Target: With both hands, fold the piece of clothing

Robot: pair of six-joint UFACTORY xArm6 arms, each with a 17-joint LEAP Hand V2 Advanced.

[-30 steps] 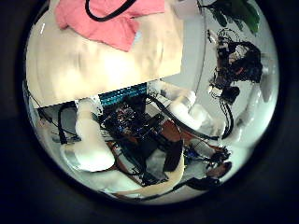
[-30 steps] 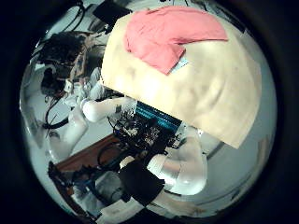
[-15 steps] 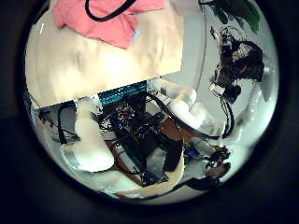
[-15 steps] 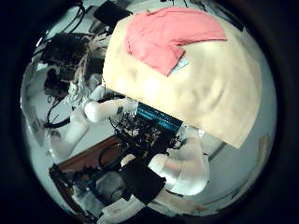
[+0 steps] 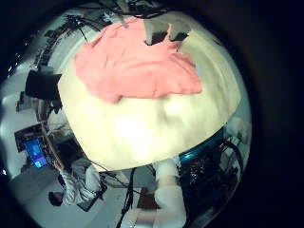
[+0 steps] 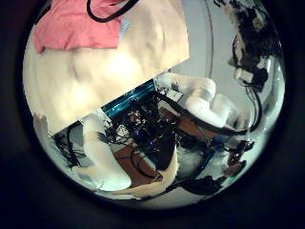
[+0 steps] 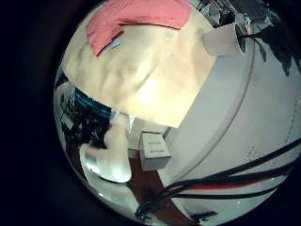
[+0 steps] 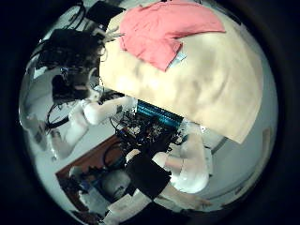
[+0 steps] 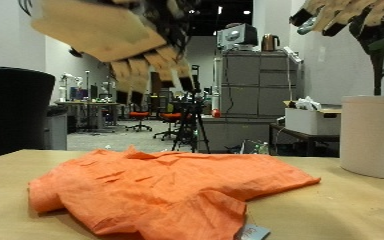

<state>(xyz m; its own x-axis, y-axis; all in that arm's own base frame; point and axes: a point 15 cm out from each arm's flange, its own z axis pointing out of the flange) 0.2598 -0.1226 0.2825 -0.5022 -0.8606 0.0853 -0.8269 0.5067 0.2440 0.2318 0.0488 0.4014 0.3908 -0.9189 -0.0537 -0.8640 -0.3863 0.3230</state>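
Clothing [image 9: 179, 195] — an orange garment — is lying crumpled and unfolded on the tan table [image 9: 365, 205], with a small label showing at its near edge. Both hands are hanging in the air well above it, touching nothing. The left hand [image 9: 119, 35] is looming close to the outside camera, its fingers [image 9: 146, 70] pointing down, loosely spread and holding nothing. The right hand [image 9: 345, 15] is showing only at the upper edge, its fingers relaxed and empty too. In the palm views the garment [image 5: 133, 66] is sitting toward one end of the table [image 5: 161, 128] — far from each palm. A white cylindrical container [image 9: 373, 135] is standing on the table's right side.
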